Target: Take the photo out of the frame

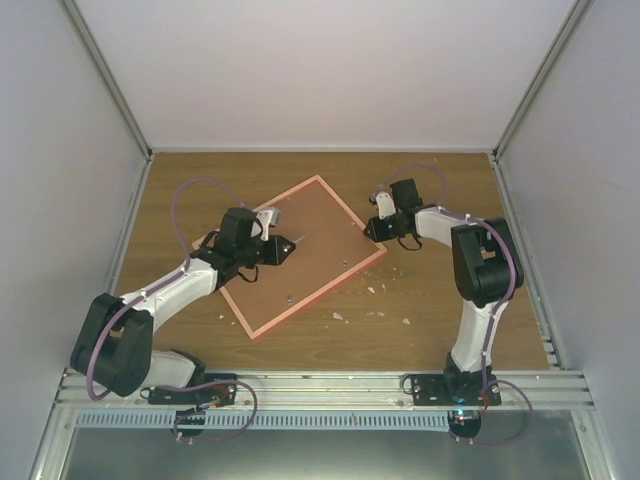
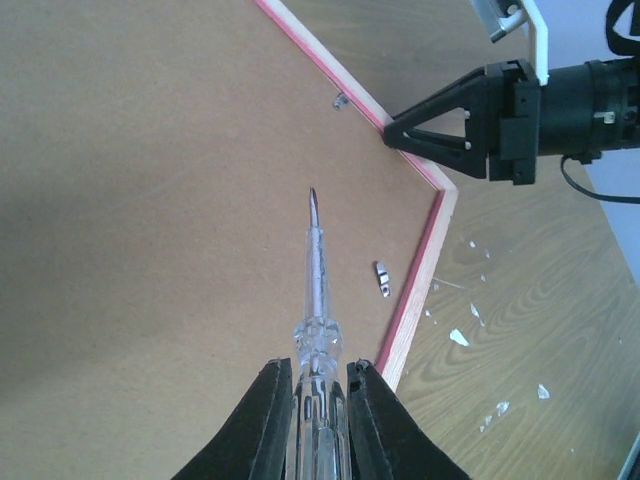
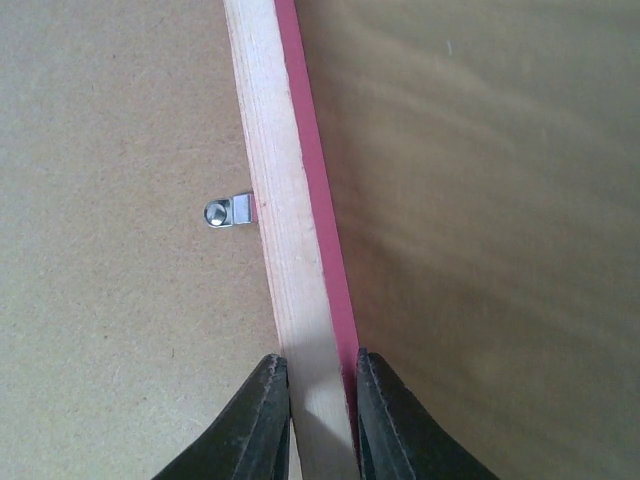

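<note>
A thin pink-red rectangular picture frame (image 1: 320, 293) lies flat on the wood-grain desk (image 1: 440, 300), turned at an angle to the desk's edges and with its front face down. Its brown hardboard back (image 1: 315, 255) faces up. The photo cannot be seen in any view, since only the back of the frame shows.

The left claw (image 2: 318, 375) is clenched on the handle of a clear plastic screwdriver (image 2: 318, 300). The screwdriver's slim shaft points forward and down over the hardboard, inside the frame's rim. The tip does not touch the board.

The right claw (image 3: 322, 365) is closed on the frame's far-right side, near the right-hand corner. One black finger sits on the inner side of the pale wooden rail (image 3: 275, 250) and the other against its pink outer face. In the left wrist view the same claw (image 2: 392, 135) meets the rim just short of the corner.

A small silver metal tab (image 3: 228, 211) lies flat on the hardboard, reaching out from the rail just ahead of the right claw. Another silver tab (image 2: 382, 278) lies on the board beside the rim, near the screwdriver.

Small white flecks (image 2: 457, 337) are scattered on the bare desk outside the frame's lower right side.
</note>
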`<action>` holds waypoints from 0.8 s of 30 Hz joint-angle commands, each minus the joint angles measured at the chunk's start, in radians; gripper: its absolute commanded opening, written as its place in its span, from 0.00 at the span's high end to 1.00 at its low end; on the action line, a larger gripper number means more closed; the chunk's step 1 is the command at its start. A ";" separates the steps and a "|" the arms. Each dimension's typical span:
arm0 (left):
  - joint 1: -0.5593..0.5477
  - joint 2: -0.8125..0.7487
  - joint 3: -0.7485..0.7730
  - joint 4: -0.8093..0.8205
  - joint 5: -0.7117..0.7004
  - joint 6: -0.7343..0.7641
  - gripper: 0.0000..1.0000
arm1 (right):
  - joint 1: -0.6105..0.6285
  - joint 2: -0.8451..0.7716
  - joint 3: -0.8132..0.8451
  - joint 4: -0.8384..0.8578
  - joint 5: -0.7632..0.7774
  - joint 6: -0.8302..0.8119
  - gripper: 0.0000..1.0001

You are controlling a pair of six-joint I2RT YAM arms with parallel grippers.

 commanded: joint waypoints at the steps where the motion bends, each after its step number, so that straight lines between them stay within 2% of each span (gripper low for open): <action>1: -0.034 0.035 0.029 0.059 0.019 -0.004 1.00 | -0.004 -0.080 -0.136 -0.030 0.107 0.162 0.84; 8: -0.095 0.093 0.060 0.095 0.024 -0.007 1.00 | 0.026 -0.258 -0.370 0.018 0.071 0.316 0.82; 14: -0.151 0.166 0.084 0.136 0.046 -0.009 1.00 | 0.106 -0.366 -0.520 0.050 0.052 0.413 0.73; 24: -0.232 0.226 0.103 0.165 0.055 0.010 1.00 | 0.175 -0.506 -0.609 0.053 0.048 0.459 0.72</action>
